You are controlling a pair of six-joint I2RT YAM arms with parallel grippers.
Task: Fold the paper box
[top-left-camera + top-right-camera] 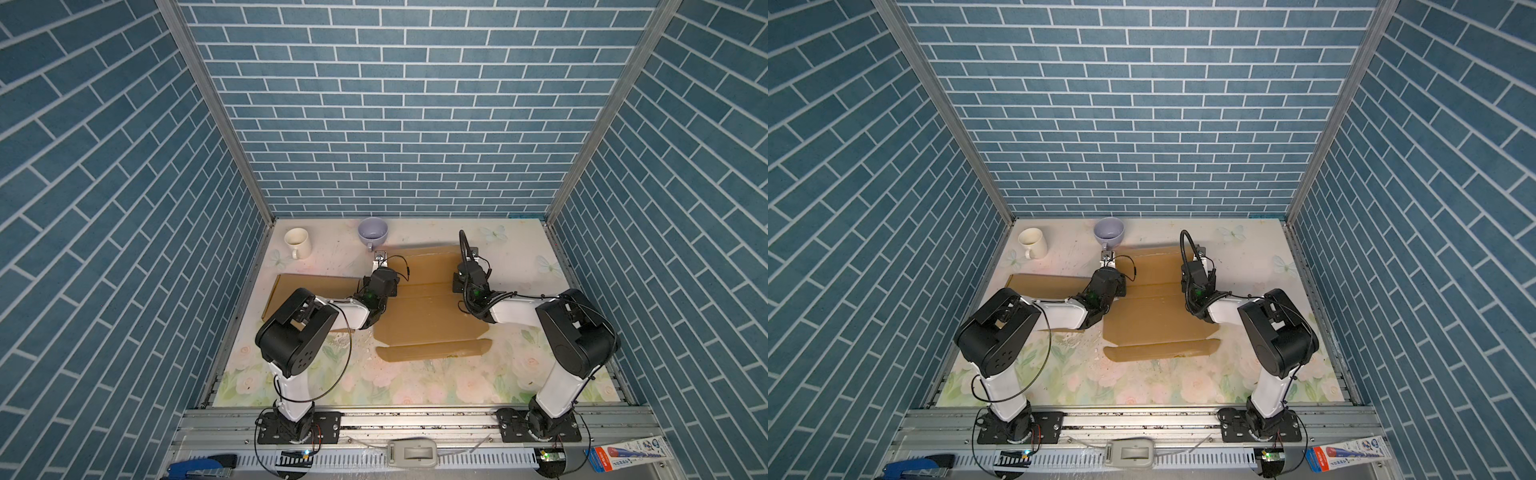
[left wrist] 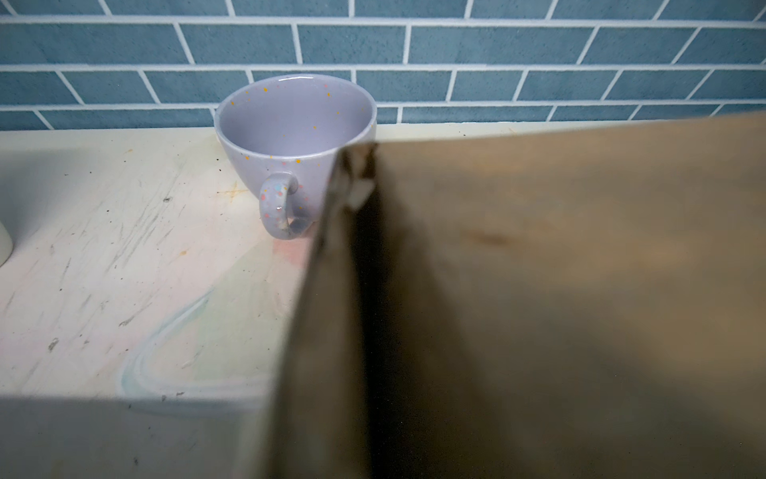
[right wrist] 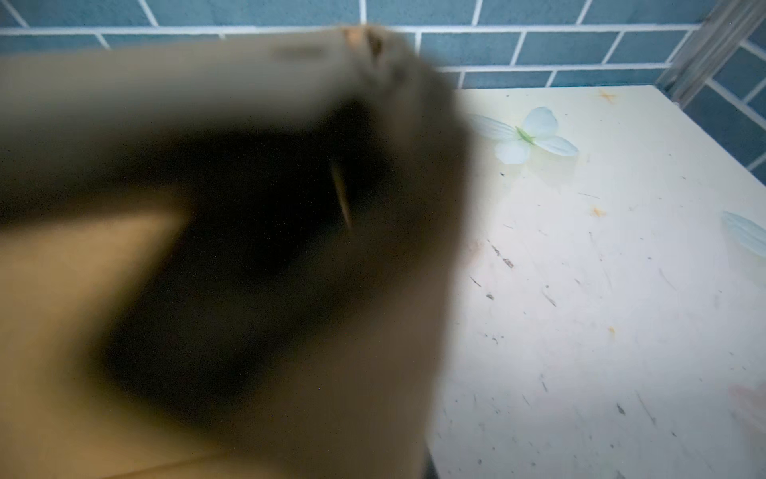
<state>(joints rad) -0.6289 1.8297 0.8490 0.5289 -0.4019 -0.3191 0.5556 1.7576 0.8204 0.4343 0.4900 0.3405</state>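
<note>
Left fingers (image 1: 383, 274): closed, pinching the left far corner of the box's raised flap (image 2: 539, 269).
Right fingers (image 1: 466, 272): closed at the flap's right far corner; hold too blurred to tell.
Box (image 1: 424, 316): unfolded on the table (image 1: 415, 386), between and on the near side of both fingers.
Purple cup (image 1: 372, 233): just beyond the left fingers.

2 top views: high, looking down, sharing whole table (image 1: 415, 382) | wrist views: close against paper box (image 2: 539, 290), facing back wall (image 2: 414, 41)

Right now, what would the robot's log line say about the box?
task: fold paper box | left gripper: shut on its far-left corner | right gripper: shut on its far-right corner | state: not yet folded
</note>
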